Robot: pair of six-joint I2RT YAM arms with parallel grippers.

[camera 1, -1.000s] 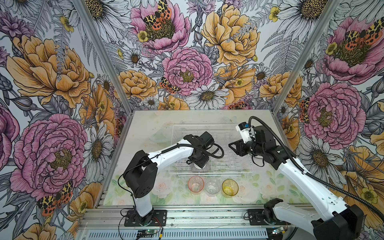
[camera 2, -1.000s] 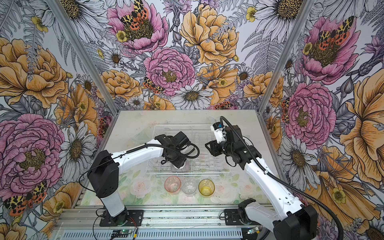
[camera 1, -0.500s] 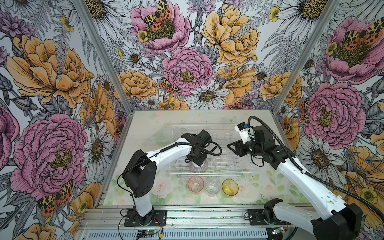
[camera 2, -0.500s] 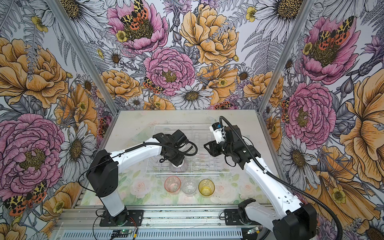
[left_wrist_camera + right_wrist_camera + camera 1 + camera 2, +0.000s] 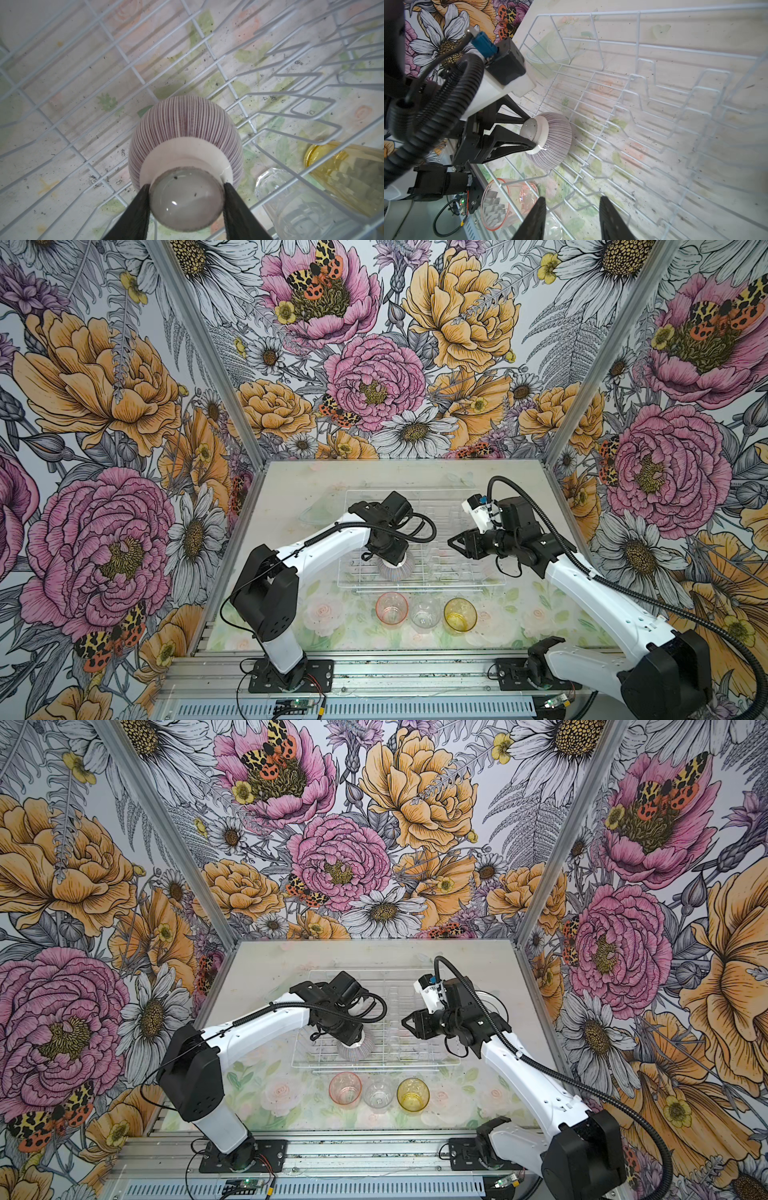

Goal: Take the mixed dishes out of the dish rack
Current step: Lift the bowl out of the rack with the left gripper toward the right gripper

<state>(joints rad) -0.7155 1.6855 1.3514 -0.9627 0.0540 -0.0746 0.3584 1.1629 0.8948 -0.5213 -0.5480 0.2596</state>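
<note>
Leftward and a little toward the back is where the left arm's wrist has drifted over the last second, while the right gripper has moved down and a little to the left. One striped bowl [image 5: 187, 124] sits mouth-down in the near left part of the dish rack [image 5: 457, 584], close to its front wall. Whether it touches the wires cannot be told. The left gripper [image 5: 187, 187] pinches the bowl's pale foot ring, one black finger on each side of it. In both top views the bowl shows just under that wrist [image 5: 398, 571].

The right gripper [image 5: 573, 198] hangs over the rack's right half, its two fingers spread with nothing between them.

Three tumblers stand upright in a row on the table [image 5: 291, 497], just in front of the rack and outside it: one pink tumbler [image 5: 391, 608], one clear tumbler [image 5: 425, 613] and one amber tumbler [image 5: 460, 614], close together. One see-through dish [image 5: 550, 56] lies on the table just beyond the rack's far left corner.
</note>
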